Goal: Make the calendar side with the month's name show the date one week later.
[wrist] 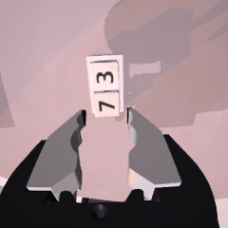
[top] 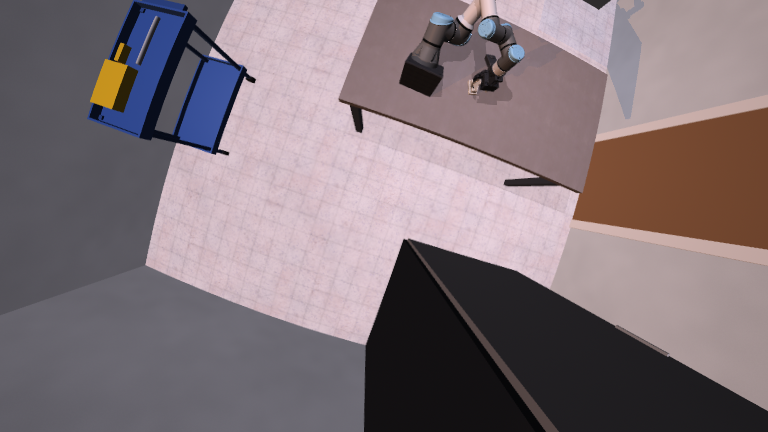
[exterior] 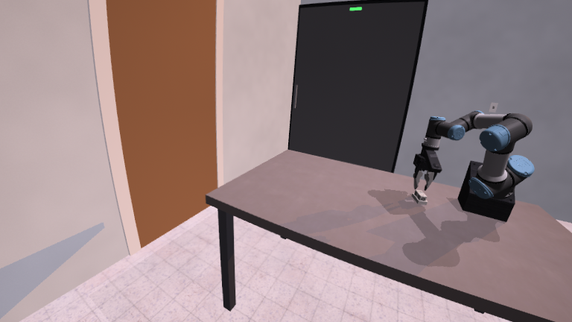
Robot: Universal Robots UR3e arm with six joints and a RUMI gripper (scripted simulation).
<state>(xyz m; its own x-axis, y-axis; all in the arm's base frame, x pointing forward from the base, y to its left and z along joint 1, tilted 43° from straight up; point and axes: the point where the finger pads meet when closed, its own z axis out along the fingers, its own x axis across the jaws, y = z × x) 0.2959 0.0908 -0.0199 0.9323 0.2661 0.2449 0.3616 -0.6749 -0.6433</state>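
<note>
Pale cubes (wrist: 105,90) in their tray (exterior: 420,202) lie just beyond the parted, unladen gripper (top: 476,83) (exterior: 423,188) (wrist: 106,109).

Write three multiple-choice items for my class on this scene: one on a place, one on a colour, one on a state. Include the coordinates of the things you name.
1. Where does the blue metal cart (top: 148,120) with the yellow box (top: 108,83) stand?
A. On the brown table (top: 543,121) (exterior: 303,183)
B. Apart from the table, on its robot-base side
C. Under the table

2. What colour are the round joint caps on the robot arm (top: 487,0) (exterior: 495,154)?
A. Blue
B. Red
C. Green

3. How do the black-and-grey gripper's (top: 478,83) (exterior: 422,188) (wrist: 106,116) two jaws stand?
A. Pressed together
B. Shut on the yellow box
C. Apart, with nothing between them

Key:
1. B: the top view shows floor between cart and table.
2. A: the top and exterior views show blue caps.
3. C: the wrist view shows a bare gap between the jaws.
</note>
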